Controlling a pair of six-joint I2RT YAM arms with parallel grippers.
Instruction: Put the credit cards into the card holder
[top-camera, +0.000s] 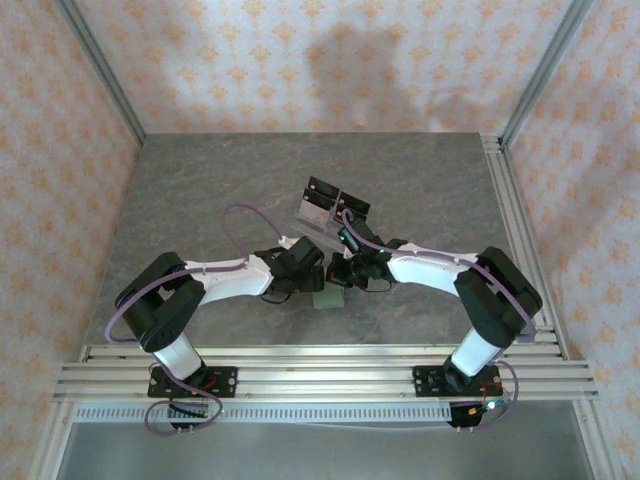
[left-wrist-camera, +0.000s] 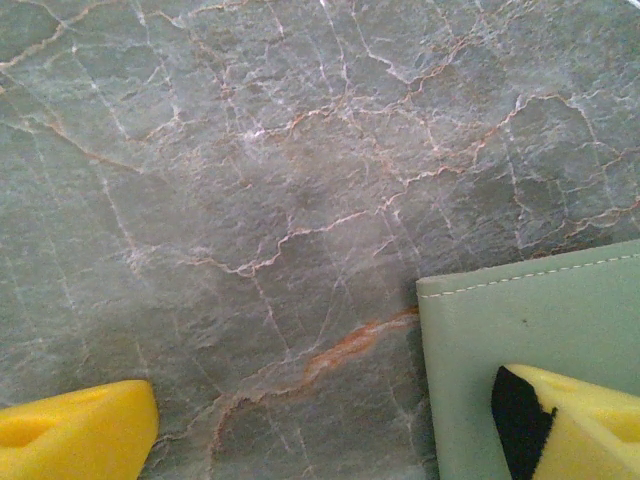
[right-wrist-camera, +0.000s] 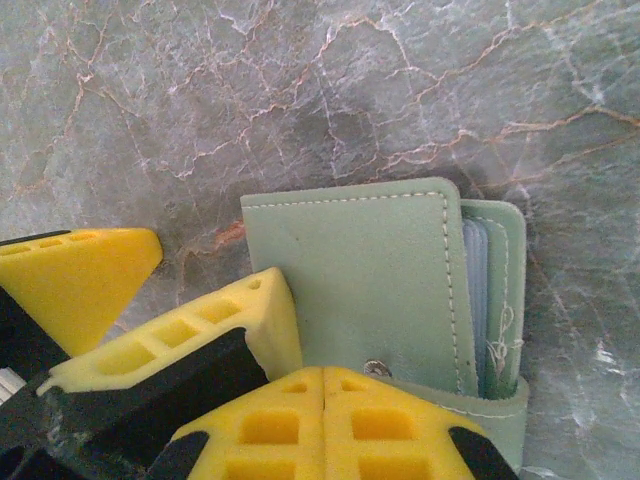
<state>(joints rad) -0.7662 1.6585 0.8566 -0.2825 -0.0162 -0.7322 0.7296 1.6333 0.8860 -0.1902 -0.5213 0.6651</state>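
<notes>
The sage-green card holder (right-wrist-camera: 360, 270) lies flat on the marble table, its flap folded over and a metal snap (right-wrist-camera: 377, 368) showing on its face. Thin pale layered edges (right-wrist-camera: 475, 270) show in its open right side; I cannot tell what they are. The credit cards are hidden. My right gripper (right-wrist-camera: 325, 378) is shut, its yellow tips meeting on the holder right beside the snap and over the closing tab (right-wrist-camera: 480, 405). My left gripper (left-wrist-camera: 320, 430) stands open; one finger (left-wrist-camera: 575, 420) rests over the holder's (left-wrist-camera: 520, 330) left part and the other (left-wrist-camera: 75, 430) is over bare table.
A clear stand with black tops (top-camera: 330, 205) stands just beyond the two grippers, mid-table. Both arms meet over the card holder (top-camera: 328, 298) near the table's middle front. Patterned walls close the table in, and metal rails (top-camera: 320, 365) run along the near edge.
</notes>
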